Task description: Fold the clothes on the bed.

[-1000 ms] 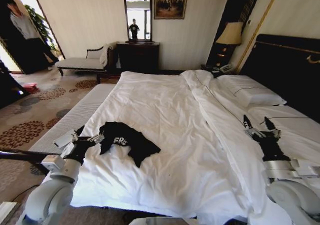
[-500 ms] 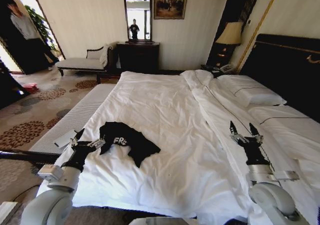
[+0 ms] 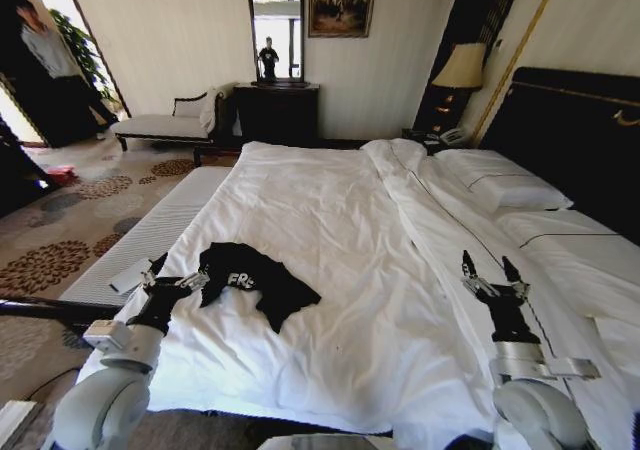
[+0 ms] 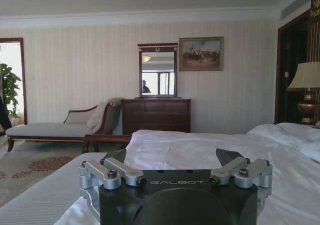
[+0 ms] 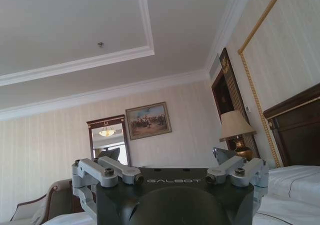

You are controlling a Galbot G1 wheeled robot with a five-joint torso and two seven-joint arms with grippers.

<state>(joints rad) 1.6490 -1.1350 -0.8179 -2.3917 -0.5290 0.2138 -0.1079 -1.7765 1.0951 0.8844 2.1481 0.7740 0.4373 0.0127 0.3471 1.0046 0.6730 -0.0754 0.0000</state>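
Quick status: nothing folded yet afaict. The black "FREE" T-shirt (image 3: pixel 252 284) lies crumpled in the lower left of the head frame, on the white duvet (image 3: pixel 330 240) near the foot-side edge of the bed (image 3: pixel 585 135). One corner trails out toward lower center, and the lettering is only partly readable, so it's bunched up, not spread flat.

Our left tool (image 3: pixel 170 282) sits just beside the shirt's left edge, low at the mattress edge, fingers spread apart and holding nothing. It's close enough that it may be brushing the fabric, but we can't say for sure. In the left wrist cam the tool (image 4: pixel 175 172) looks the same: both fingers splayed out, nothing between them.

Our right tool (image 3: pixel 492 275) is in the lower right of the head frame, pointing up over the duvet and well apart from the shirt. It's also spread wide w/ nothing held, and the right wrist cam (image 5: pixel 170 172) is looking at wall and ceiling.

So progress is basically zero imo. The shirt needs grabbing and flattening before any fold happens, so all of the folding is left.
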